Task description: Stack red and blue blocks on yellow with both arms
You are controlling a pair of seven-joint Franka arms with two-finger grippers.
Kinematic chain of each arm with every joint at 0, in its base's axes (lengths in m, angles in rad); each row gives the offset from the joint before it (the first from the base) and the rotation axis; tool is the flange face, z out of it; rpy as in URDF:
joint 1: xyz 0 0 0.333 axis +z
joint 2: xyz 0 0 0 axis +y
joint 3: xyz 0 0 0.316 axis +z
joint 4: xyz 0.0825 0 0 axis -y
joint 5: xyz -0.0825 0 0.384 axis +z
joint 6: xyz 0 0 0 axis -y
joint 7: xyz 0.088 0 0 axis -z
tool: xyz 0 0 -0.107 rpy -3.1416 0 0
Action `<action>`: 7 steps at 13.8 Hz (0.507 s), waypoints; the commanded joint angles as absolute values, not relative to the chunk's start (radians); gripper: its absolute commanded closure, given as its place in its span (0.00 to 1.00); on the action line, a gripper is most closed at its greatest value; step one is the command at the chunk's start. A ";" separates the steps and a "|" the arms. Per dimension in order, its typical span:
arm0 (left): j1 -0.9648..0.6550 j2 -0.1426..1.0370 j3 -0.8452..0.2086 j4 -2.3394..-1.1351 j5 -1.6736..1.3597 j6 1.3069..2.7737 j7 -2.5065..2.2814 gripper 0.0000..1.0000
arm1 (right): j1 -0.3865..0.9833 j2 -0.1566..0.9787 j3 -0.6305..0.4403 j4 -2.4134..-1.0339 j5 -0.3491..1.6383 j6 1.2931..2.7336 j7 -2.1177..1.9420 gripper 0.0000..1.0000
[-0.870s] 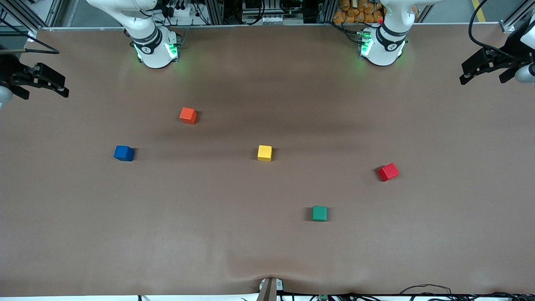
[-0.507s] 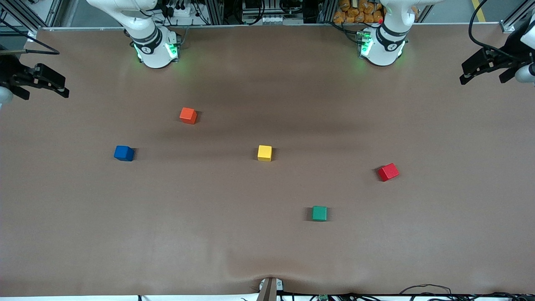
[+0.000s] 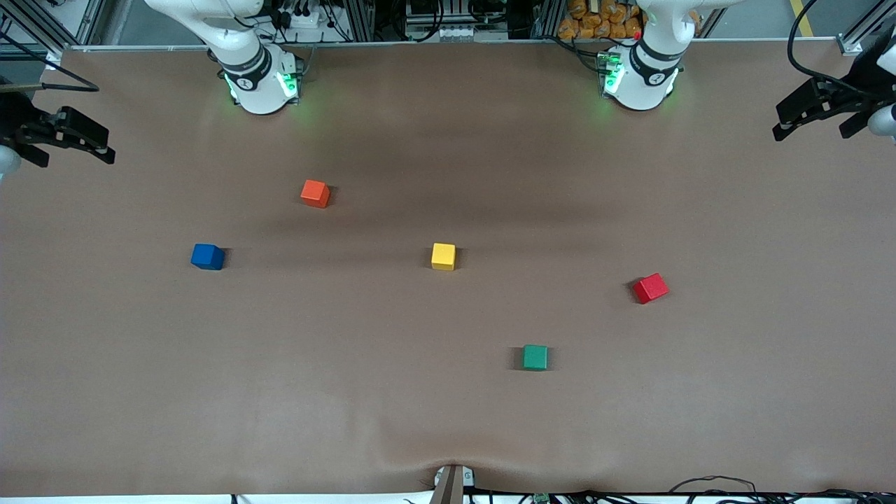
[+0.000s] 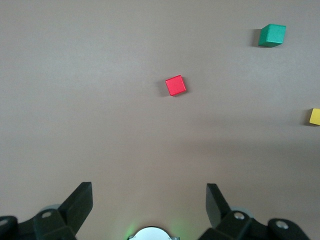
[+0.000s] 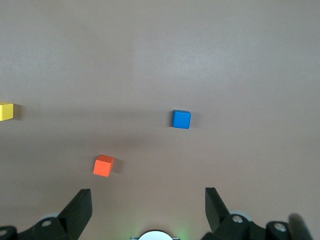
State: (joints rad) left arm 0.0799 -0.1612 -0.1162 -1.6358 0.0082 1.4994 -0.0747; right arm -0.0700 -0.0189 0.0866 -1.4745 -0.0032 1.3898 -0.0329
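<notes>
Your yellow cube [image 3: 443,256] sits alone near the middle of the brown desk [image 3: 448,420], nothing stacked on it. The blue cube [image 3: 207,257] lies well apart from it toward the right arm's end, level with it; the red cube [image 3: 650,288] lies toward the left arm's end, slightly nearer the front edge. Two strays share the surface: an orange cube [image 3: 315,193] between the blue cube and the right arm's base, and a green cube [image 3: 535,357] nearer the front edge, between yellow and red. Nothing touches or blocks any cube. Your left claw [image 3: 815,112] hangs high over the left arm's end of the desk, fingers spread wide and holding nothing; your right claw [image 3: 66,136] hangs over the right arm's end, equally wide and unloaded.
</notes>
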 commanded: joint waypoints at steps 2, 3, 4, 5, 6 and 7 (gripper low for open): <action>0.077 -0.138 -0.121 -1.611 0.009 1.456 -0.069 0.00 | -0.080 -0.014 0.094 -1.465 -0.011 1.382 -0.032 0.00; 0.077 -0.138 -0.123 -1.611 0.008 1.456 -0.069 0.00 | -0.081 -0.014 0.094 -1.465 -0.011 1.382 -0.032 0.00; 0.077 -0.137 -0.123 -1.612 0.008 1.456 -0.068 0.00 | -0.081 -0.015 0.094 -1.465 -0.011 1.382 -0.032 0.00; 0.077 -0.137 -0.123 -1.612 0.008 1.456 -0.067 0.00 | -0.081 -0.014 0.094 -1.465 -0.011 1.382 -0.032 0.00; 0.077 -0.137 -0.124 -1.614 0.008 1.456 -0.069 0.00 | -0.081 -0.014 0.094 -1.465 -0.011 1.382 -0.034 0.00; 0.075 -0.137 -0.124 -1.615 0.009 1.456 -0.069 0.00 | -0.081 -0.014 0.094 -1.465 -0.011 1.382 -0.034 0.00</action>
State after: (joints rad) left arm 0.0781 -0.1447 -0.1228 -1.6357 0.0082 1.4768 -0.0747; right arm -0.0700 -0.0178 0.0854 -1.4745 -0.0032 1.3896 -0.0330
